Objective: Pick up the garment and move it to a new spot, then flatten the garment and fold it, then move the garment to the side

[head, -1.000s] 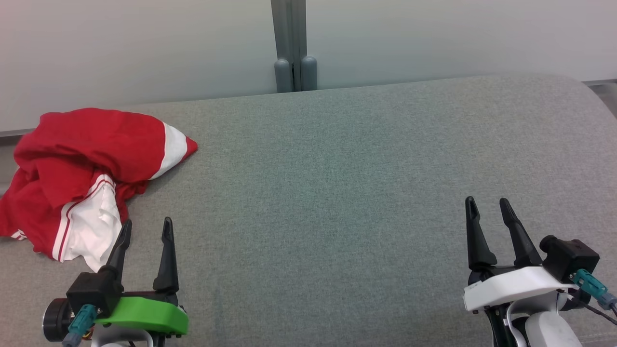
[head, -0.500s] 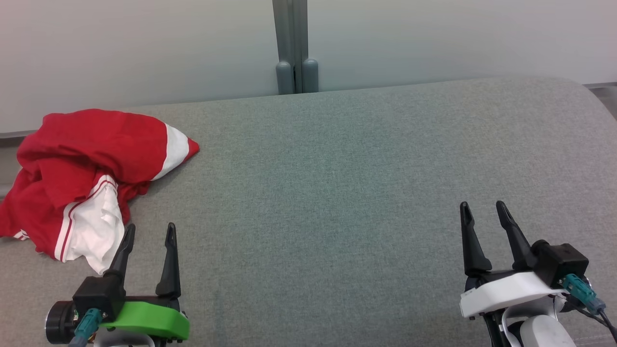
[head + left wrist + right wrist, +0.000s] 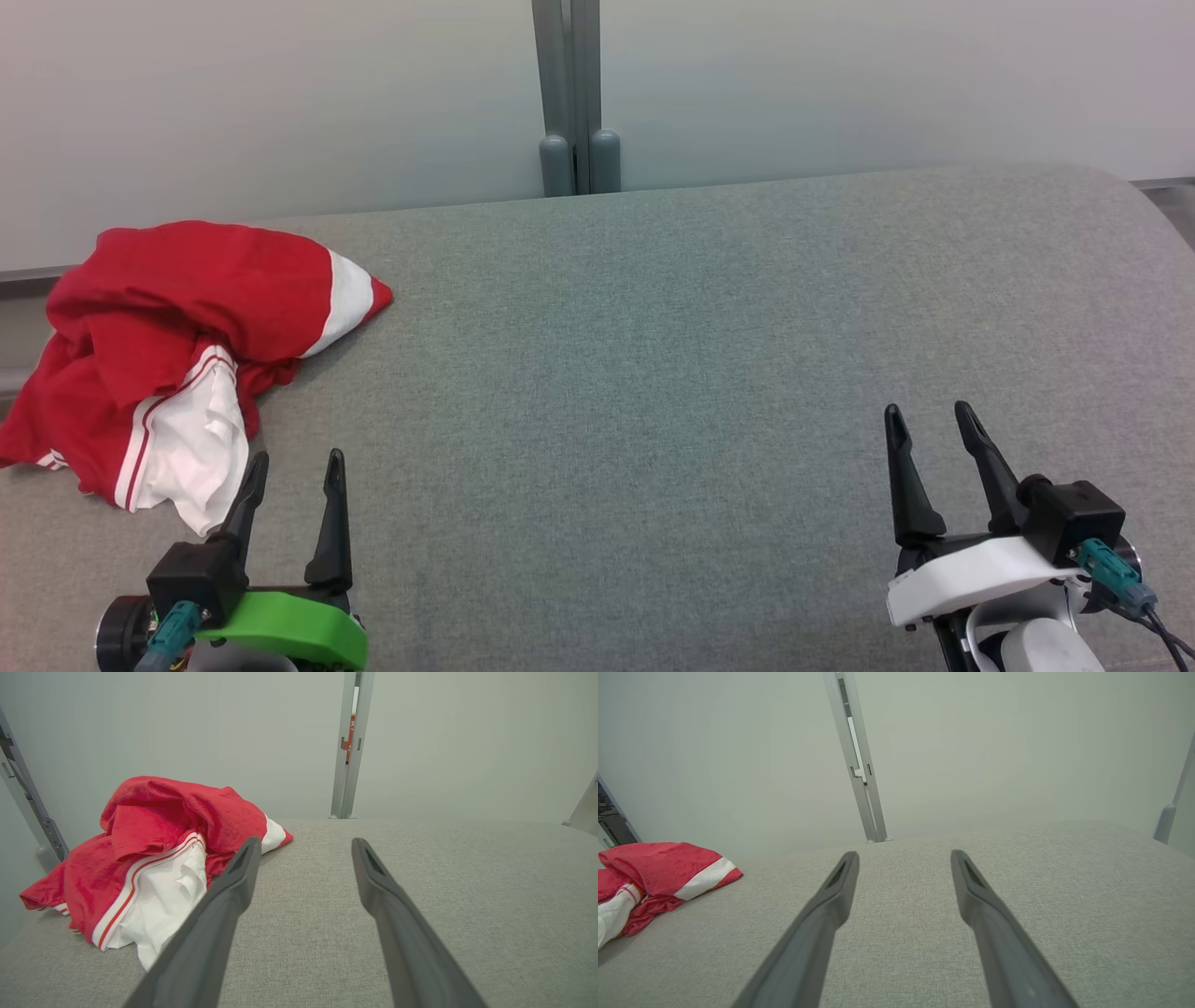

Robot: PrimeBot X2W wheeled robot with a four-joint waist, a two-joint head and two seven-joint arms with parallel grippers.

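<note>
You have one garment (image 3: 187,317) and one grey padded surface (image 3: 653,373) before you. You can count two grippers, left gripper (image 3: 297,456) and right gripper (image 3: 926,409), two dark fingers (image 3: 329,523) on each, plus two rounded grey caps (image 3: 555,166).

garment (image 3: 177,336): soft cloth, red with white panels, matt, creased (the red looks faintly fuzzy in the left wrist view).
table (image 3: 653,373): covered in grey woven cloth, matt, fine even grain.
wall (image 3: 280,93): pale panels, smooth, matt with a faint sheen.
post (image 3: 571,84): grey, smooth, looks like painted metal.
left gripper (image 3: 297,455): dark matt plastic fingers (image 3: 329,523); green mount (image 3: 280,623) of smooth plastic, slightly glossy.
right gripper (image 3: 926,407): same dark matt fingers; white mount (image 3: 971,567) of smooth plastic, satin finish.
plug (image 3: 1102,565): teal plastic, smooth.
</note>
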